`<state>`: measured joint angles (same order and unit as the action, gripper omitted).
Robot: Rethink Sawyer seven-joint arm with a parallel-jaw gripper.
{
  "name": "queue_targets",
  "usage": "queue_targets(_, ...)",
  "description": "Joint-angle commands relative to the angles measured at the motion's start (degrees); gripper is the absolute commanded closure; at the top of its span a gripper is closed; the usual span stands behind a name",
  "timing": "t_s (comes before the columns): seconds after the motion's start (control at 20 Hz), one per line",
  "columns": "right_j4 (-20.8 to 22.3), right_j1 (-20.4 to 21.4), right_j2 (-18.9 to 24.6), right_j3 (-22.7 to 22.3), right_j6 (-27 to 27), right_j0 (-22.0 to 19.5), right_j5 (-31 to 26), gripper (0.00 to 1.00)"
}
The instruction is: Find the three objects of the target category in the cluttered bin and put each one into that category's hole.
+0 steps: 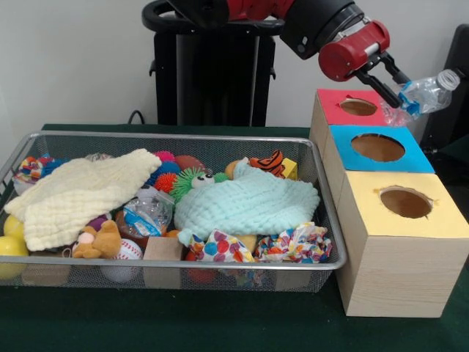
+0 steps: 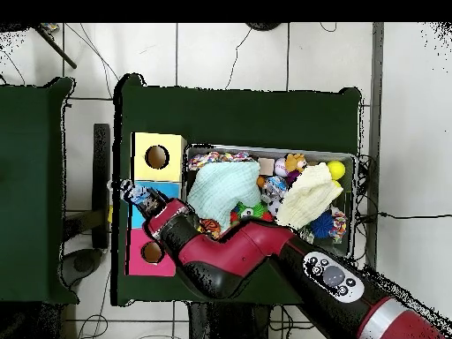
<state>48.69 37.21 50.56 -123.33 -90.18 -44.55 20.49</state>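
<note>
My gripper [image 1: 403, 94] is shut on a crushed clear plastic bottle [image 1: 431, 92] and holds it in the air, right of the red-topped box [image 1: 333, 103] and behind the blue-topped box [image 1: 414, 158]. The bottle's cap end points right. A yellow-topped box [image 1: 447, 216] stands nearest, and each box has a round hole in its top. In the overhead view the gripper [image 2: 144, 198] and bottle [image 2: 128, 188] hang over the blue box, between the yellow box [image 2: 172, 146] and the pink-red box [image 2: 137, 260].
The wire bin [image 1: 183, 137] beside the boxes holds a cream cloth [image 1: 80, 194], a mint cloth [image 1: 249, 205], a tiger toy [image 1: 270, 161], yellow balls [image 1: 11, 246], a baseball [image 1: 128, 251], a teddy [image 1: 99, 242] and a wooden block [image 1: 163, 249]. The arm [image 2: 238, 252] crosses the bin's far edge.
</note>
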Motion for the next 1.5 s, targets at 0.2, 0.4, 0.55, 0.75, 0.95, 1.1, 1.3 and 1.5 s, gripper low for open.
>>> queue_targets(0.2,4.82,-2.50,3.52,0.46,-8.20,-2.02,-4.82,1.00)
queue_targets(0.4,4.98,-2.64,4.26,0.45,-8.28,-2.30,-5.21,1.00)
queue_targets(0.55,5.11,-2.73,4.09,0.41,-8.31,-2.18,-4.56,1.00)
queue_targets(0.75,5.37,-2.74,3.71,0.45,-8.30,-2.08,-3.89,1.00)
queue_targets(0.95,5.59,-2.74,3.70,0.55,-8.20,-2.07,-3.87,1.00)
queue_targets(1.1,5.63,-2.72,3.76,0.44,-8.26,-2.15,-3.69,1.00)
queue_targets(1.3,6.23,-3.12,2.96,0.84,-8.01,-1.78,-2.75,1.00)
queue_targets(1.5,6.49,-3.54,2.65,1.11,-7.93,-1.61,-2.61,1.00)
